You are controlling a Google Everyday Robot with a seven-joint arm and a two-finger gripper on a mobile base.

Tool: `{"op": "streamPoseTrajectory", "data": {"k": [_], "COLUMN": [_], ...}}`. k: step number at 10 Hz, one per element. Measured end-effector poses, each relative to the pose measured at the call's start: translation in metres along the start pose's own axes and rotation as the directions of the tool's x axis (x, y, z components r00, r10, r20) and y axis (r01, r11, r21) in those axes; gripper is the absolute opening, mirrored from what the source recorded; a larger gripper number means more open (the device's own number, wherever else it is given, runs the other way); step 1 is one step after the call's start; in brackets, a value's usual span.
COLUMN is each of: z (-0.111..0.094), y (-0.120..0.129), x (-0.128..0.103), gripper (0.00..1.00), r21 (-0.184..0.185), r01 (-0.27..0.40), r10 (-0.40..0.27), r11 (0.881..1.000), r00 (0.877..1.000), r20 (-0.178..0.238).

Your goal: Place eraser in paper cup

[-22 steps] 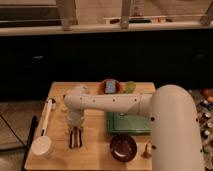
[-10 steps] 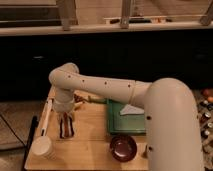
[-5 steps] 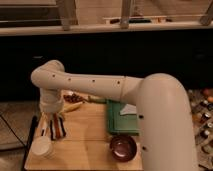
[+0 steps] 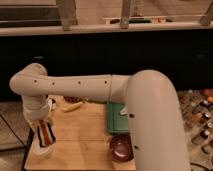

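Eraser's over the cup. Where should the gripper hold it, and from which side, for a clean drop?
By its upper end, from above. The eraser hangs lengthwise, slightly tilted, in the gripper, shut on it just over the paper cup at the front left of the table. A top hold likely leaves the lower end free to enter the cup's mouth first.

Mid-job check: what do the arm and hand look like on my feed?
The arm is off-white: thick rounded tubular segments, bulbous joints, a row of small dark dots along its side. No loose cables show on it. The hand, at the wooden table's near left corner, just above the paper cup, is much narrower than the arm.
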Motion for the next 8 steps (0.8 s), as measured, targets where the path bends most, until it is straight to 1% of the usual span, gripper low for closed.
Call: {"op": "streamPoseTrajectory", "data": {"k": [3,5,8], "z": [0.012,0.021,0.041], "y": [-0.027,-0.035,-0.034], "x": [0.001,0.001,0.001], "gripper": [0.00,0.00,0.00], "r21": [0.009,0.002,-0.005], "r01": [0.039,0.041,0.022], "r10": [-0.039,-0.041,-0.021], "r11": [0.999,0.999,1.000], "r00": [0.999,0.999,0.998], "r20": [0.020,0.034,0.065]}}
